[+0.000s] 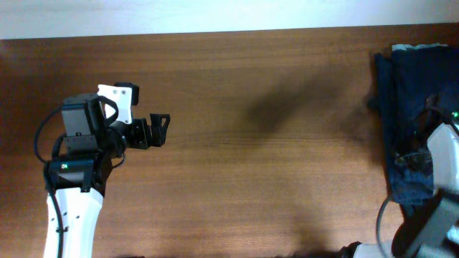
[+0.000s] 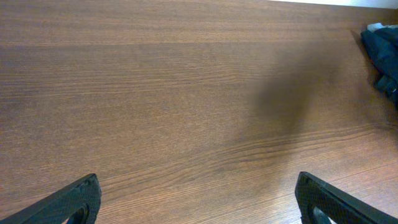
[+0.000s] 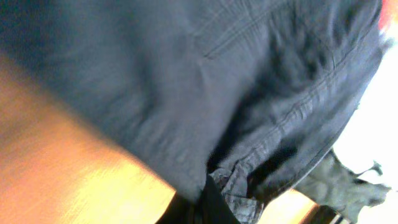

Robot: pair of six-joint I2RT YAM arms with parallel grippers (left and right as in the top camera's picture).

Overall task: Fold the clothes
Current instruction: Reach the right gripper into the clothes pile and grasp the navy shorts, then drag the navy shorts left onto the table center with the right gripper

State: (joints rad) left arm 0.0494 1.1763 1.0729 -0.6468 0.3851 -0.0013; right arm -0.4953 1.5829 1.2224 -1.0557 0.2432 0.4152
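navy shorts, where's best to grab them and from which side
Probably their long edge facing the table middle, approached from that side: the shorts lie as a long strip along the right edge. The right gripper is shut on a bunched fold.

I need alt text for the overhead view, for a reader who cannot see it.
Dark navy shorts lie bunched at the right edge of a brown wooden table, with the right arm over them. At the far left, the left hand is open over bare wood.
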